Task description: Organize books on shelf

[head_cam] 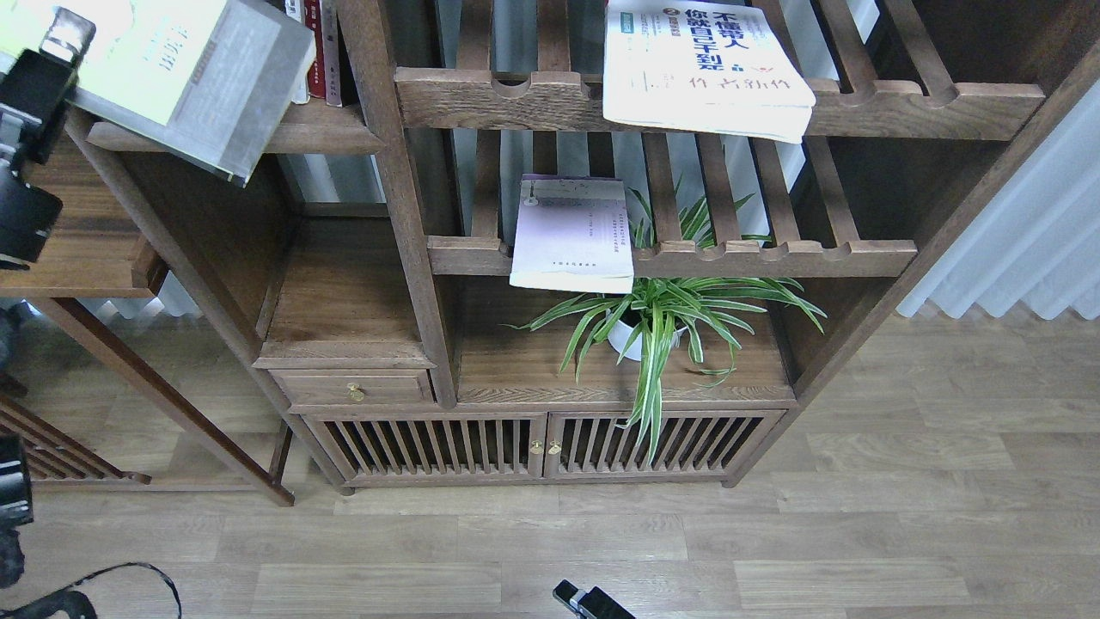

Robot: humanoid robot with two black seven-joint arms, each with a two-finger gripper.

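**One book nearly shelved, two to go**

The left pincer is clamped on the yellow-green book, held tilted over the shelf. The large white book and lavender book lie on slatted racks, unmoved. The right pincer is empty; I cannot tell whether it is open or closed.

Left arm raised along left edge of head view, wrist up, gripper at top left corner, highest part of arm. Gripper clamped on edge of yellow-green book, held tilted. Right gripper barely in at bottom edge, low, only dark tip visible; fingers not distinguishable, open or closed unclear.
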